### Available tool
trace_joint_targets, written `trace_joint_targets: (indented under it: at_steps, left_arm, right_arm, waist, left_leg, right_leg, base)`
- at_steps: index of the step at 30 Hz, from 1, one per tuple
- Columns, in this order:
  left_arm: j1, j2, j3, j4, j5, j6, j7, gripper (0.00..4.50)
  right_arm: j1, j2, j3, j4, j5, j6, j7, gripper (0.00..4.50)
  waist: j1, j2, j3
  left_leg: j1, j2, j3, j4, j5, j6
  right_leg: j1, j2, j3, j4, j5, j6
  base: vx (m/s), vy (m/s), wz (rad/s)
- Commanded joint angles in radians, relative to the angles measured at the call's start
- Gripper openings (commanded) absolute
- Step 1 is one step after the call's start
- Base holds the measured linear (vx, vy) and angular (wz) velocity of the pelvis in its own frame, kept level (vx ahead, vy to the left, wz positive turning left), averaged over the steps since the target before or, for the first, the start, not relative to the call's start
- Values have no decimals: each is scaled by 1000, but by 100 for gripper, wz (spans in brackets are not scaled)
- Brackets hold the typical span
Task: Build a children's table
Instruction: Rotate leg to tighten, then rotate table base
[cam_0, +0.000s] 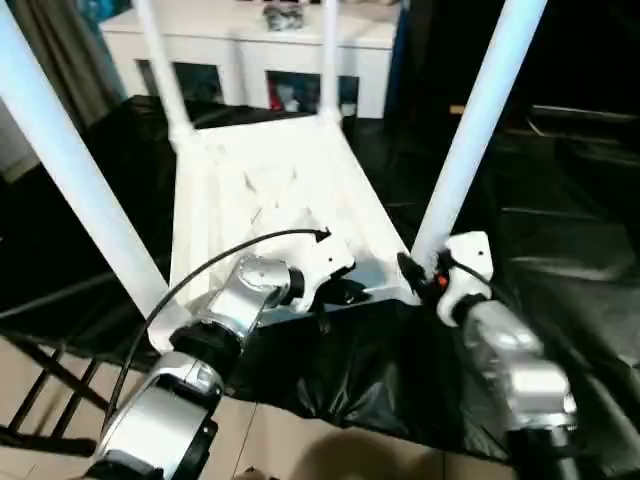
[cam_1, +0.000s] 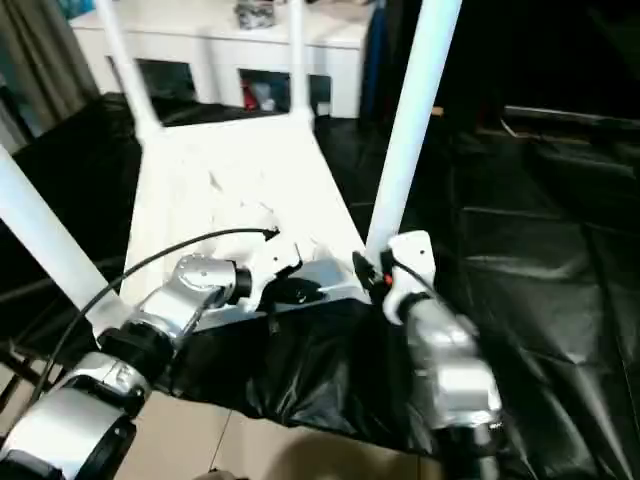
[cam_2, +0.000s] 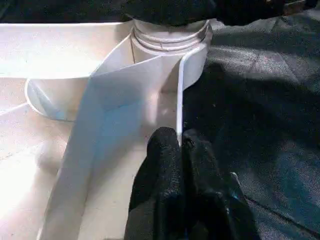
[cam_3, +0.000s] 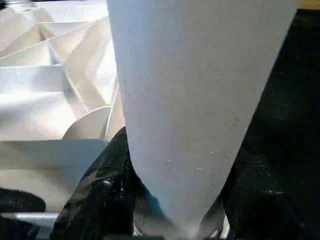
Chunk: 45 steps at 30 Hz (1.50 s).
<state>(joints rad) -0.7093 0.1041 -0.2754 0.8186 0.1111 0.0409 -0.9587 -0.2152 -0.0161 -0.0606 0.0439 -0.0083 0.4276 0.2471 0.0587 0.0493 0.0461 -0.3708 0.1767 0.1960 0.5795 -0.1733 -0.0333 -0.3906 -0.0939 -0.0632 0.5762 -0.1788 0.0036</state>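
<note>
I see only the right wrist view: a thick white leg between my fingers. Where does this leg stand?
Observer: The near right leg stands upright in a corner socket of the upside-down tabletop.
Operator: How many legs are up?
Observer: Four: also the near left leg and the two far legs, which rise in front of a white cabinet.
Operator: What does the left end effector do?
Observer: The left end effector is shut on the tabletop's thin rim, beside that same socket.
</note>
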Motion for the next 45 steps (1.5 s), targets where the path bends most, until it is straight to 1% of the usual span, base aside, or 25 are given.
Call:
trace_joint_targets:
  at_steps: [1,7,8,9,11,14,16,20,24,25,26,27,28,29,32,33,35,36,37,38,39,40,41,42,45]
  left_arm:
    - [-11,-16,0,-36,-10,-19,28,0]
    - [-1,10,9,-50,-23,-22,-5,0]
    - [6,17,12,-60,-27,-22,-13,0]
    - [12,22,15,-69,-31,-19,-18,0]
    - [17,24,15,-76,-33,-19,-20,0]
    - [27,27,22,-87,-44,-17,-28,0]
    - [44,38,23,-110,-55,-18,-47,0]
    - [66,52,21,-141,-61,-16,-57,0]
    - [92,49,49,-192,-103,19,-65,0]
    - [97,46,57,-205,-115,35,-68,28]
    - [110,45,66,-239,-128,57,-64,44]
    - [126,49,72,-285,-144,88,-71,55]
    - [138,52,76,-322,-160,121,-80,55]
    - [161,59,85,-391,-189,185,-94,58]
    - [220,84,88,-546,-249,306,-120,88]
    - [252,104,86,-618,-271,351,-131,96]
    - [286,130,85,-690,-293,397,-148,97]
    - [355,182,88,-802,-325,467,-166,120]
    - [372,194,89,-827,-333,481,-170,133]
    - [409,218,95,-877,-351,516,-171,138]
    - [444,239,105,-921,-366,549,-165,139]
    - [476,258,112,-960,-377,570,-163,142]
    - [509,276,118,-1003,-392,599,-160,152]
    - [559,305,129,-1058,-411,635,-163,166]
    - [648,356,150,-1157,-443,693,-162,181]
  right_arm:
    - [17,53,92,-16,61,41,43,249]
    - [2,-21,52,-27,73,51,91,304]
    - [-3,-82,33,-32,74,40,141,310]
    - [-5,-132,10,-38,94,29,195,328]
    - [-3,-170,-10,-46,116,22,239,328]
    - [16,-298,-39,-52,160,-9,393,328]
    - [45,-434,-65,-42,200,-48,560,328]
    - [70,-535,-91,-45,269,-32,705,328]
    - [98,-589,-80,-97,332,28,818,328]
    - [101,-594,-76,-106,344,38,832,332]
    - [104,-596,-64,-118,363,43,846,334]
    - [102,-596,-45,-125,379,51,858,334]
    - [101,-595,-31,-130,387,56,867,334]
    - [96,-589,-8,-133,391,59,873,334]
    - [83,-570,24,-126,393,55,894,334]
    - [70,-554,41,-115,389,53,895,334]
    - [51,-533,58,-98,379,40,893,334]
    - [13,-489,78,-55,373,36,881,334]
    - [5,-480,82,-46,373,34,879,334]
    - [-11,-460,90,-21,367,21,869,334]
    - [-28,-443,99,8,364,12,854,334]
    - [-40,-429,105,31,357,-9,844,334]
    - [-52,-413,106,60,345,-42,821,334]
    - [-79,-384,96,112,328,-75,770,334]
    - [-124,-341,65,194,301,-134,675,334]
  waist:
    - [-3,-4,-50]
    - [-3,-6,-54]
    - [-3,-10,-55]
    - [1,-12,-58]
    - [2,-14,-59]
    - [8,-19,-69]
    - [16,-25,-73]
    - [23,-30,-68]
    - [23,-32,-62]
    - [25,-31,-63]
    - [21,-57,-63]
    - [26,-40,-65]
    - [23,-45,-62]
    - [27,-43,-61]
    - [33,-47,-57]
    - [31,-56,-54]
    - [30,-50,-52]
    - [25,-56,-51]
    - [23,-55,-52]
    - [20,-52,-48]
    - [23,-52,-51]
    - [17,-63,-49]
    - [20,-68,-48]
    - [22,-57,-48]
    - [27,-68,-46]
  left_leg:
    - [27,49,-38,-92,-444,-32]
    - [19,49,-33,-88,-377,-16]
    - [18,50,-32,-87,-364,-14]
    - [15,51,-30,-82,-316,3]
    - [16,50,-24,-76,-289,20]
    - [9,48,-22,-63,-190,66]
    - [2,49,-20,-54,-125,115]
    - [-5,47,-18,-48,-125,158]
    - [0,53,-17,-50,-179,136]
    - [-1,53,-18,-51,-173,130]
    - [-3,53,-15,-51,-172,133]
    - [-1,57,-20,-51,-159,127]
    - [-3,56,-18,-50,-161,126]
    - [0,59,-18,-50,-180,115]
    - [7,64,-20,-55,-210,86]
    - [5,63,-18,-58,-220,79]
    - [8,62,-19,-61,-238,62]
    - [5,62,-21,-64,-245,51]
    - [2,64,-27,-68,-250,39]
    - [3,61,-23,-70,-260,36]
    - [17,63,-21,-65,-274,22]
    - [8,63,-21,-70,-272,12]
    - [7,62,-21,-71,-272,12]
    - [15,63,-21,-71,-283,-3]
    - [20,61,-17,-74,-298,-13]
  right_leg:
    - [15,-60,39,-94,-441,-126]
    - [25,-62,43,-82,-338,-154]
    - [27,-61,43,-79,-322,-158]
    - [37,-61,43,-71,-261,-172]
    - [34,-62,45,-69,-220,-189]
    - [45,-62,43,-55,-115,-221]
    - [51,-62,40,-43,-26,-246]
    - [50,-62,34,-48,-89,-243]
    - [43,-58,30,-62,-248,-215]
    - [42,-58,30,-61,-255,-211]
    - [42,-56,29,-62,-259,-207]
    - [39,-60,30,-55,-249,-216]
    - [39,-60,30,-55,-246,-222]
    - [31,-60,33,-57,-272,-226]
    - [27,-62,35,-56,-301,-222]
    - [25,-59,35,-60,-322,-213]
    - [21,-59,37,-61,-349,-200]
    - [23,-58,37,-60,-356,-194]
    - [25,-64,36,-53,-363,-194]
    - [21,-58,37,-60,-376,-187]
    - [12,-57,40,-60,-367,-190]
    - [18,-55,38,-55,-347,-197]
    - [18,-55,38,-57,-351,-191]
    - [12,-55,41,-54,-347,-193]
    - [10,-48,41,-56,-348,-183]
  base:
    - [0,0,0]
    - [0,0,0]
    - [0,0,0]
    - [0,0,0]
    - [0,0,0]
    - [0,0,0]
    - [0,0,0]
    - [0,0,0]
    - [0,0,0]
    - [0,0,0]
    - [0,0,0]
    - [0,0,0]
    - [0,0,0]
    - [0,0,0]
    - [0,0,0]
    - [0,0,0]
    - [0,0,0]
    - [0,0,0]
    - [0,0,0]
    - [0,0,0]
    - [0,0,0]
    - [0,0,0]
    - [0,0,0]
    - [0,0,0]
    - [0,0,0]
